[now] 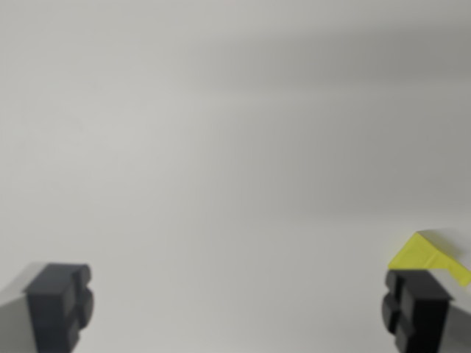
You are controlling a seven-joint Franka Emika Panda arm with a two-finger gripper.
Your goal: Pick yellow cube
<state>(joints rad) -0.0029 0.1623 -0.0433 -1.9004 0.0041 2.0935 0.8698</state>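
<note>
Over the plain white surface [235, 147], fingers [60, 305] gape wide, empty, yellow cube [423, 254] behind the right one.

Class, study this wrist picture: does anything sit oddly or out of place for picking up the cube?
Yes. The yellow cube is not between the fingers of the open pincer; it sits at the wrist view's far right, partly hidden behind the right fingertip. The white surface otherwise shows nothing unusual.

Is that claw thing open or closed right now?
Open. The gripper has its two dark fingers far apart, with nothing between; the yellow cube sits beside one.
</note>
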